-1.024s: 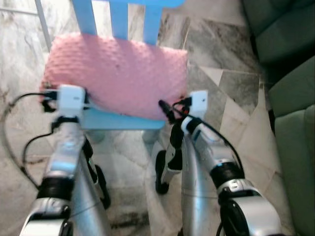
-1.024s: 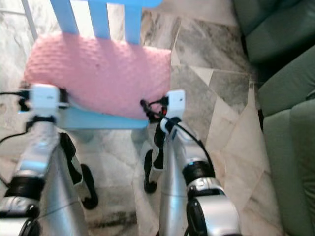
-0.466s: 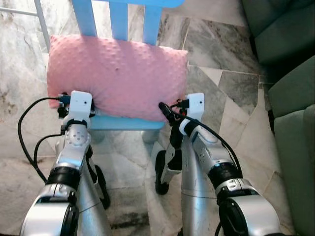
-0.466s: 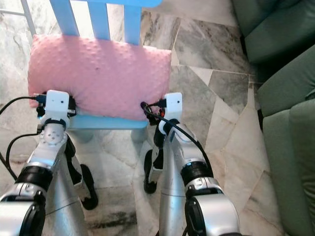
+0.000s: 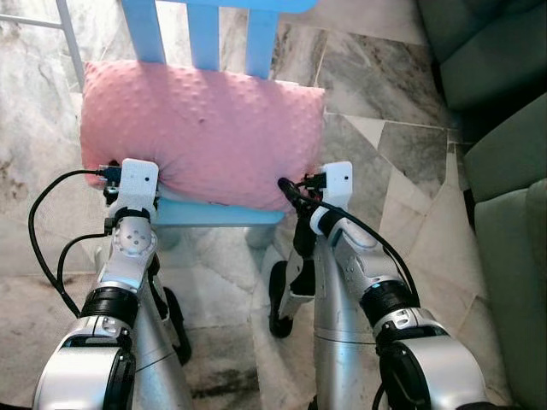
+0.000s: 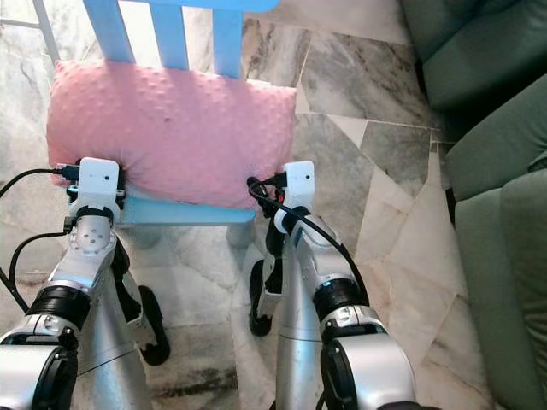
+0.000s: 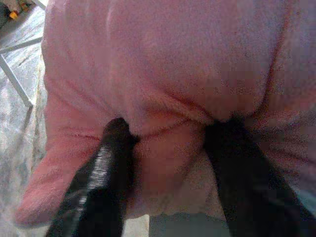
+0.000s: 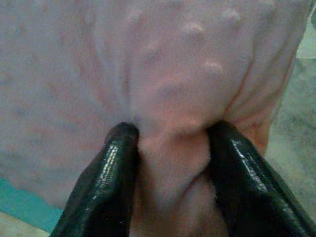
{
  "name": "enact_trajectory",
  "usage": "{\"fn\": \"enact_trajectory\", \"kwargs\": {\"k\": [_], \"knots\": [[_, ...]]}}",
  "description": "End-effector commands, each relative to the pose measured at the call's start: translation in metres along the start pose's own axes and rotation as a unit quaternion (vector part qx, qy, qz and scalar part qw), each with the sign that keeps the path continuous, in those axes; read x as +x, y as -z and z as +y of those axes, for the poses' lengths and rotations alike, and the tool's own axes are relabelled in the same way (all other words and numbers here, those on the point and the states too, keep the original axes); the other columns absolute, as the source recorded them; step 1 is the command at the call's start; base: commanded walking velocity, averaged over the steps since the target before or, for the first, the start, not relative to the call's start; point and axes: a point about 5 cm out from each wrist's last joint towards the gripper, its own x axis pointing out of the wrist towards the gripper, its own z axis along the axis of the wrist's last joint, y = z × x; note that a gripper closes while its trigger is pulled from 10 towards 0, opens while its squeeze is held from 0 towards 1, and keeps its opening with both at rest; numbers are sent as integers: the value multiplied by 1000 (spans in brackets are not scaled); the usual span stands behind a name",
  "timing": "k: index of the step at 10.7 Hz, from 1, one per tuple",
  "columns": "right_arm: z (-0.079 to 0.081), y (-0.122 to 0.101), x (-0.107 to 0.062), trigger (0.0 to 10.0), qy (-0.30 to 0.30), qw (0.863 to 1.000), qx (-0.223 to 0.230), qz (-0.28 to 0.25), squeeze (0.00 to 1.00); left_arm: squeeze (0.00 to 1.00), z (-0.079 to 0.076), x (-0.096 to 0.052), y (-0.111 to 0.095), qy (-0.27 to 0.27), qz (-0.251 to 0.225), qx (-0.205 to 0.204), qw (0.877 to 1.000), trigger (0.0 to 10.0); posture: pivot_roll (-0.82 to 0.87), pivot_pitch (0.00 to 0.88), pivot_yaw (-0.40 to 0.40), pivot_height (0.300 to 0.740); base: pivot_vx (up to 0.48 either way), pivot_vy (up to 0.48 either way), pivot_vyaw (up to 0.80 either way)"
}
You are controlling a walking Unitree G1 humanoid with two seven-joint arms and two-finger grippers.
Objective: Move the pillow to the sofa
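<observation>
Green sofa [image 5: 504, 128] from 1 to 4 o'clock, on the marble floor [image 5: 385, 111]. Pink pillow [image 5: 201, 132] at 11 o'clock, lying across the seat of a blue chair [image 5: 205, 30], well apart from the sofa. Left jaws [image 7: 163, 148] clamped on a fold at the pillow's near left corner. Right jaws [image 8: 170, 143] pinching a fold at its near right corner.

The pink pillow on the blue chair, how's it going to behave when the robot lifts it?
The pillow is probably soft: its fabric bunches between the fingers of the left hand and the right hand. Held at both near corners, it will likely sag in the middle and seems light.
</observation>
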Motion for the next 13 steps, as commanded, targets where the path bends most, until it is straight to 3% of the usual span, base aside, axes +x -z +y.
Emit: {"fn": "enact_trajectory", "kwargs": {"k": [1, 7, 9, 11, 13], "knots": [[-6, 18, -8, 0, 10, 999, 10, 31, 0, 0, -4, -9, 21, 14, 37, 15, 999, 0, 3, 472, -158, 459, 0, 0, 0], [-5, 19, -7, 0, 12, 999, 12, 31, 0, 0, -6, -10, 24, 18, 38, 2, 999, 0, 7, 462, -154, 459, 0, 0, 0], [-6, 18, -6, 0, 11, 999, 3, 33, 0, 0, -15, -11, 23, 27, 39, -10, 999, 0, 0, 425, -155, 459, 0, 0, 0], [-11, 11, -5, 0, 15, 999, -43, 20, 0, 0, -24, -6, 14, 37, 32, -16, 999, 0, 0, 353, -155, 459, 0, 0, 0], [-16, 8, -3, 0, 41, 998, -35, 17, 0, 0, -23, -1, 3, 41, 9, -16, 999, 0, 21, 278, -150, 459, 0, 0, 0]]}}
